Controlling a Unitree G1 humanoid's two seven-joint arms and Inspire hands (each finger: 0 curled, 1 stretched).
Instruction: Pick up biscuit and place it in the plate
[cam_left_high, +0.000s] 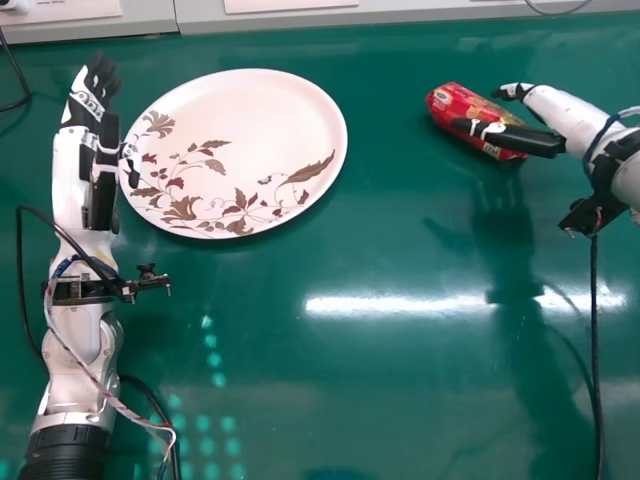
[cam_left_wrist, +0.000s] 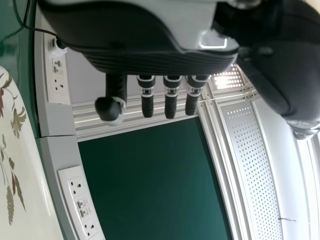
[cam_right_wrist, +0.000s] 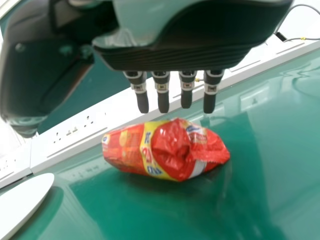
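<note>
In the head view the red biscuit packet (cam_left_high: 462, 112) lies on the green table right of the plate (cam_left_high: 240, 110), with my right hand (cam_left_high: 530, 138) at its right end, thumb on the near side and fingers on the far side, open. The right wrist view has the packet (cam_right_wrist: 165, 150) beyond the straight fingers of my right hand (cam_right_wrist: 172, 87); whether they touch is unclear. My left hand (cam_left_high: 95, 110) is beside the plate's left rim, fingers extended. In the left wrist view my left hand (cam_left_wrist: 165, 92) has straight fingers, and the plate (cam_left_wrist: 30, 200) shows at the side.
Cables lie by both arms, one (cam_left_high: 596, 350) running down from the right wrist. Along the table's far edge runs a pale panel (cam_left_high: 100, 20) with sockets. The green tabletop (cam_left_high: 400, 380) stretches between the arms.
</note>
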